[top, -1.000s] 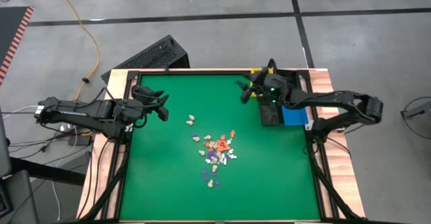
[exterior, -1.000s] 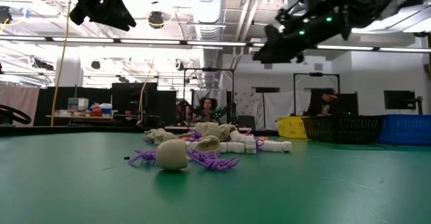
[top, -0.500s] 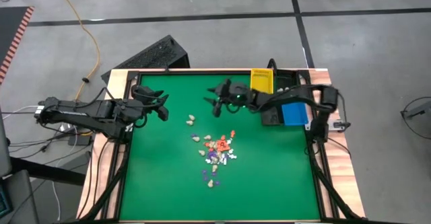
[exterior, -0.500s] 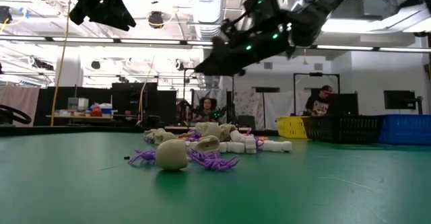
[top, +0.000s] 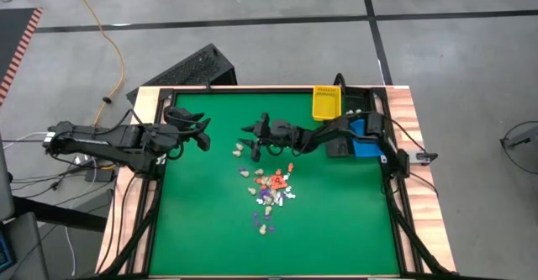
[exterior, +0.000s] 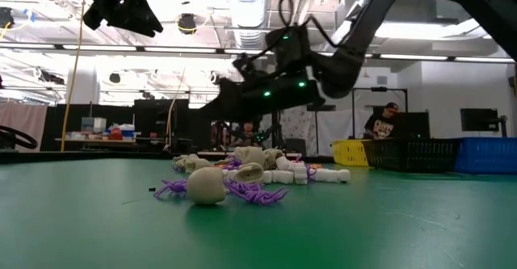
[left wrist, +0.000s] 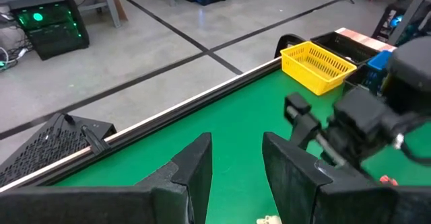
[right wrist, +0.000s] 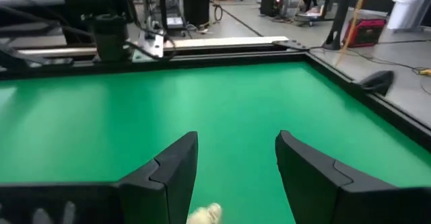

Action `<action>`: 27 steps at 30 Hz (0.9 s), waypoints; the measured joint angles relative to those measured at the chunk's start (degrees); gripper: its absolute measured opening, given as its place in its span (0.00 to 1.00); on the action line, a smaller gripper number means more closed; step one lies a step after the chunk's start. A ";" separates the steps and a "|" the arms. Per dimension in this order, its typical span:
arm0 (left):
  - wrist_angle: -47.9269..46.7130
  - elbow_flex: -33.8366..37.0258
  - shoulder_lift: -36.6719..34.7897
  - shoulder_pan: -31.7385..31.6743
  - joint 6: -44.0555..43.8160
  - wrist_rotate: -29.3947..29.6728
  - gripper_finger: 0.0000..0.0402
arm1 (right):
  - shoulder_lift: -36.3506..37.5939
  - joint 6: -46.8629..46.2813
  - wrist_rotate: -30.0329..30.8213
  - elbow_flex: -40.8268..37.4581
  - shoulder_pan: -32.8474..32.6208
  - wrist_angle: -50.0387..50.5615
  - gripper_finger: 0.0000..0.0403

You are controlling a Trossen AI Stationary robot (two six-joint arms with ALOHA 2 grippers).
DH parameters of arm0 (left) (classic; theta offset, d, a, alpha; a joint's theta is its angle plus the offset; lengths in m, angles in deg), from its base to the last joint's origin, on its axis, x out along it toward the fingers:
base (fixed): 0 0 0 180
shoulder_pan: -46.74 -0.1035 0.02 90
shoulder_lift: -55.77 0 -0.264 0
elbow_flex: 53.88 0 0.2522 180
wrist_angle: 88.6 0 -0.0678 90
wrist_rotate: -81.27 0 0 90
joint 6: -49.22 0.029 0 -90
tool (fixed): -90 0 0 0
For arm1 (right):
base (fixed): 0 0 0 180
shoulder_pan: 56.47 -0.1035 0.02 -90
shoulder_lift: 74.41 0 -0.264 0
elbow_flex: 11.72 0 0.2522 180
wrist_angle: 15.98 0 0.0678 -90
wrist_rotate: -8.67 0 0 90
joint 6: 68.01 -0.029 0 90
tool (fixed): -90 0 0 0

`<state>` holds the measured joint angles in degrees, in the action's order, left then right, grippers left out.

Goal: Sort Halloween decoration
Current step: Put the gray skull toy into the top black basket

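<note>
Green table (top: 336,221): right gripper (top: 255,139), fingers apart and empty, hovers over a stray cream trinket (top: 239,149) at frame centre; next, descend and pinch it. Left gripper (top: 200,134) waits, fingers apart.

I am looking down on a green table (top: 336,221) with a wooden rim. A yellow basket (top: 326,103) is sitting at its far edge, and a blue bin (top: 367,143) is lying by the right edge with a black bin (top: 339,147) just beside it. A black crate (top: 187,67) and an orange cable (top: 102,29) are lying on the grey floor beyond. A person (exterior: 382,123) is standing in the room behind.
</note>
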<state>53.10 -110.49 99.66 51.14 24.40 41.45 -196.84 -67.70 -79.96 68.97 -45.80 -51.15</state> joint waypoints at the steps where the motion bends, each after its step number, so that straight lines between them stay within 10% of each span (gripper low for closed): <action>1: -0.02 0.00 0.02 0.00 -0.05 -0.03 0.30 | -0.61 -0.01 -0.06 0.91 -0.12 0.93 0.54; 27: -0.61 -0.02 0.02 0.00 -1.35 -0.31 0.30 | -8.12 -1.72 -0.33 6.74 -0.19 5.80 0.54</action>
<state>52.49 -110.51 99.67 51.14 23.04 41.14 -204.96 -69.42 -80.29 75.71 -45.98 -45.35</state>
